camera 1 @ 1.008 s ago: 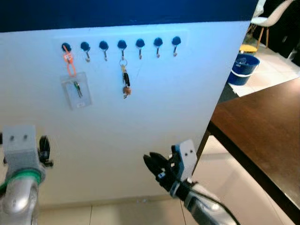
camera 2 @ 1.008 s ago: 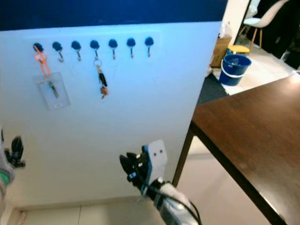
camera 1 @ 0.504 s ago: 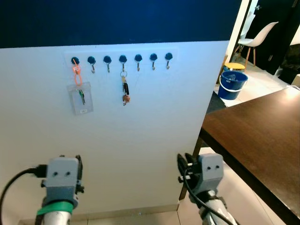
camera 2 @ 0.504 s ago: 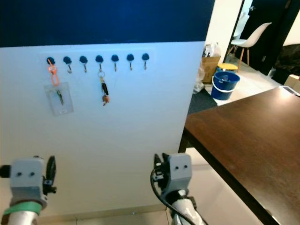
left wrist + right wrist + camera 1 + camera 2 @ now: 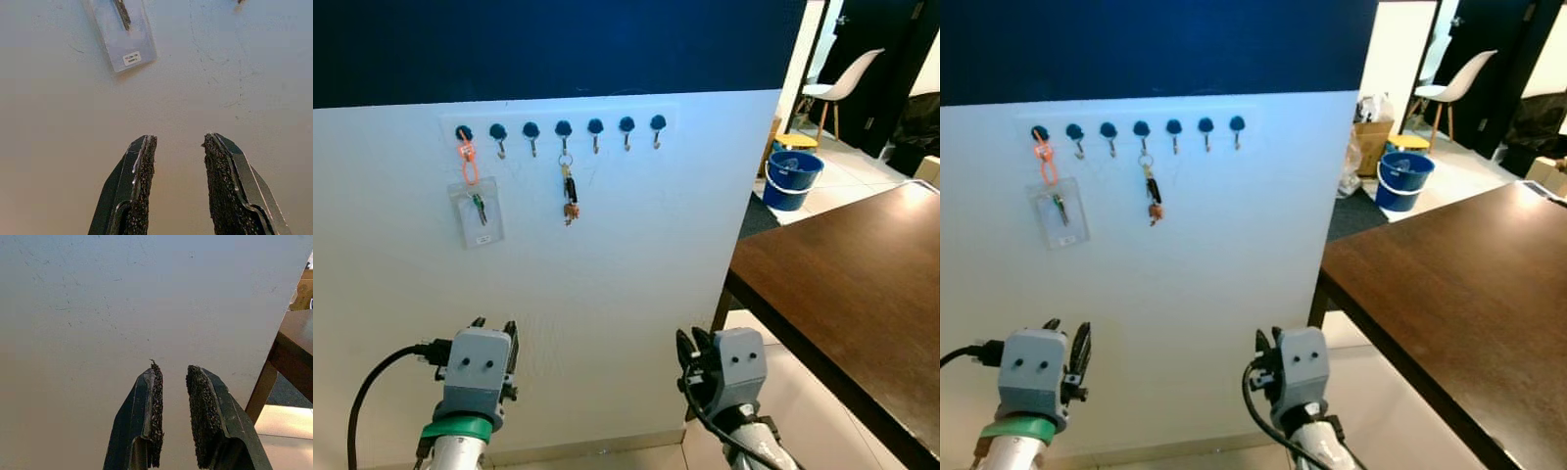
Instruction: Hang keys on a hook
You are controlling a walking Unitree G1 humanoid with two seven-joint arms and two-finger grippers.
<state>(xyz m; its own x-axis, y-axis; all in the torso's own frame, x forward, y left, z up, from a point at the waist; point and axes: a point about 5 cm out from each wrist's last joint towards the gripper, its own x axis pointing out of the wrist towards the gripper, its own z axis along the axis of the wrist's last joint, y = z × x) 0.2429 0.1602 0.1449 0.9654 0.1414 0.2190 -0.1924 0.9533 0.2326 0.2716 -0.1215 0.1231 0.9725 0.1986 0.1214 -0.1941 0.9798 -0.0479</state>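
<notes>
Keys hang by their ring from the fourth hook; left tool and right tool, fingers apart, hold nothing.

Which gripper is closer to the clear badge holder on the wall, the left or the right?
Left. The left gripper is almost directly below the clear badge holder; the right gripper is low and well off toward the table.

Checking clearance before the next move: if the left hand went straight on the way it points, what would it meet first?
Probably the bare white wall. The left hand, fingers apart, points at it below the clear badge holder; depth is unclear.
</notes>
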